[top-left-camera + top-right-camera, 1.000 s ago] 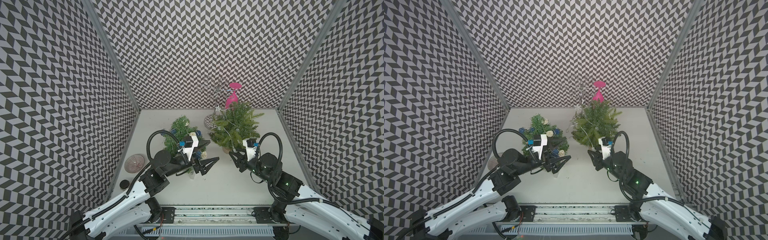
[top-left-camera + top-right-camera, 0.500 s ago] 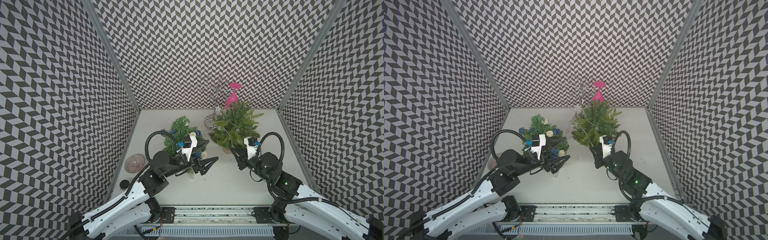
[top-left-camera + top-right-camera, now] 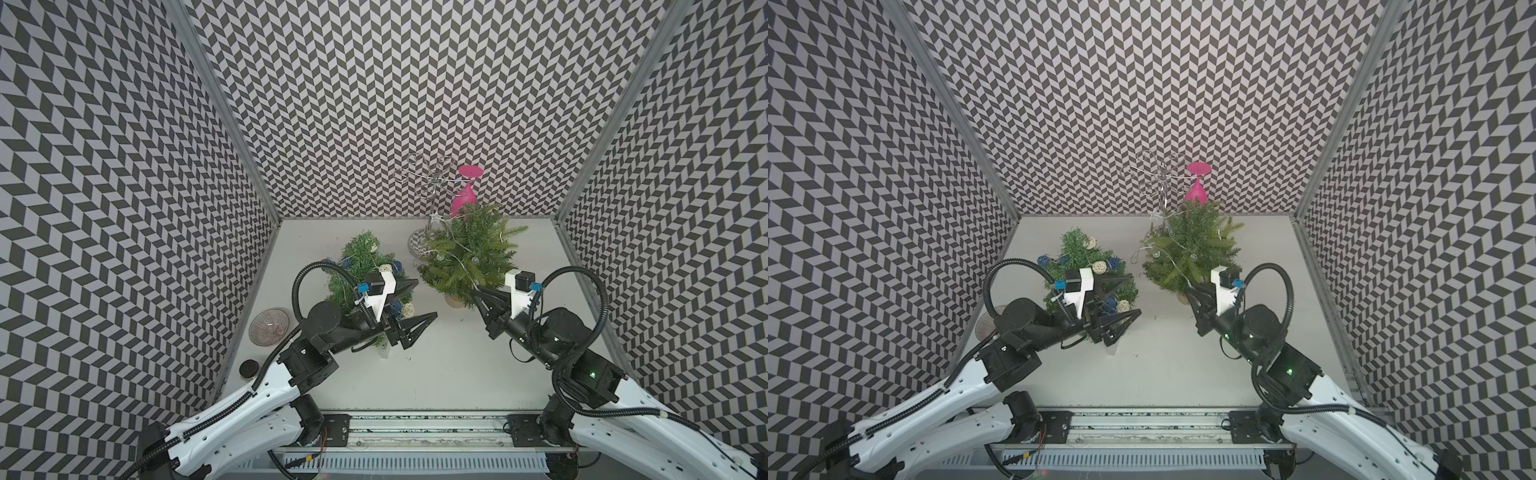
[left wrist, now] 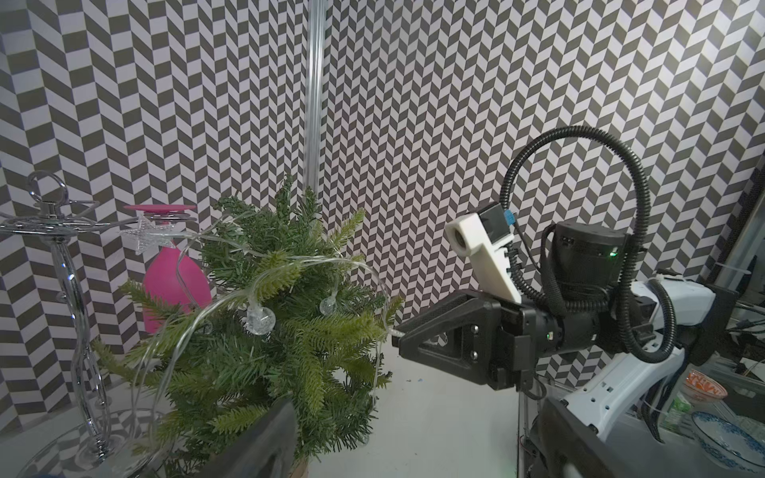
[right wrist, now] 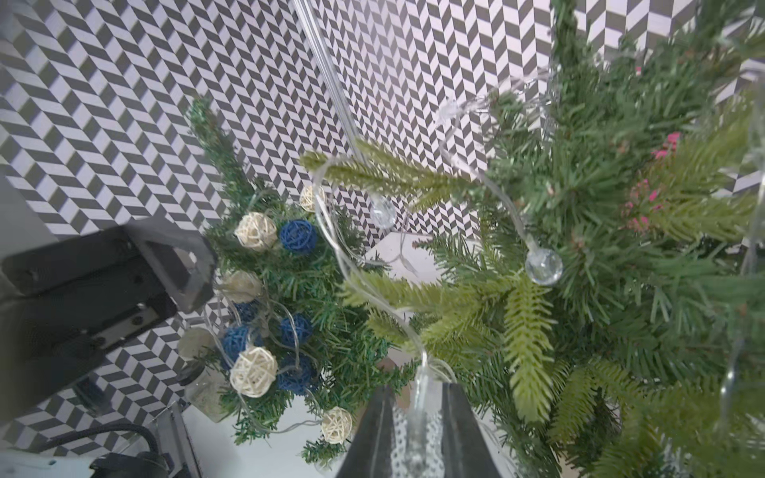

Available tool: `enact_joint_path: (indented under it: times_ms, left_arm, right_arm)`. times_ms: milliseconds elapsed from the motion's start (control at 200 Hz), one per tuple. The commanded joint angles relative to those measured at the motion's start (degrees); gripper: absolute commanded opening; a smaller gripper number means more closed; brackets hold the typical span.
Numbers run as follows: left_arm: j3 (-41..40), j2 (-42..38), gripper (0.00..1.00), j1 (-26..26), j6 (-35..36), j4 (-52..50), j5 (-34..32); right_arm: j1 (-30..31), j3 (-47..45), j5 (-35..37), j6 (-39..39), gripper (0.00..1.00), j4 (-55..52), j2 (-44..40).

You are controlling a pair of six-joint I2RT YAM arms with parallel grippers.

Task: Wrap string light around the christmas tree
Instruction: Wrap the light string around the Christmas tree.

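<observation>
The christmas tree (image 3: 469, 253) (image 3: 1192, 245) stands at the back right in a small pot. A clear string light (image 4: 260, 320) with round bulbs and a star end drapes loosely over its branches. My right gripper (image 3: 473, 289) (image 3: 1185, 284) is at the tree's lower front edge. In the right wrist view it (image 5: 418, 397) is shut on the string light (image 5: 420, 372), which runs up from between the fingers into the branches. My left gripper (image 3: 427, 298) (image 3: 1136, 293) hangs open left of the tree with nothing in it.
A second small tree (image 3: 365, 266) with blue and white rattan balls stands under my left wrist. A chrome glass rack (image 3: 432, 183) with a pink glass (image 3: 463, 195) is behind the christmas tree. A grey saucer (image 3: 269, 326) and a black disc (image 3: 249, 368) lie by the left wall.
My right gripper has moved a little to the right at the tree's lower edge with the string light. The left arm has hardly moved.
</observation>
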Motion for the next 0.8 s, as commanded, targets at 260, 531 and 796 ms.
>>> enact_joint_path:
  times_ms: [260, 531, 796]
  left_arm:
    - [0.3, 0.1, 0.91, -0.4, 0.4, 0.7, -1.3]
    - [0.0, 0.2, 0.92, -0.4, 0.5, 0.9, -2.3]
    - [0.2, 1.6, 0.92, -0.4, 0.3, 2.1, -2.9]
  right_arm:
    - [0.1, 7.7, -13.4, -1.6, 0.09, 4.9, 6.8]
    - [0.1, 5.7, -5.5, -2.2, 0.10, 2.9, 8.7]
    - [0.3, 6.5, -12.8, -3.4, 0.10, 3.8, 9.0]
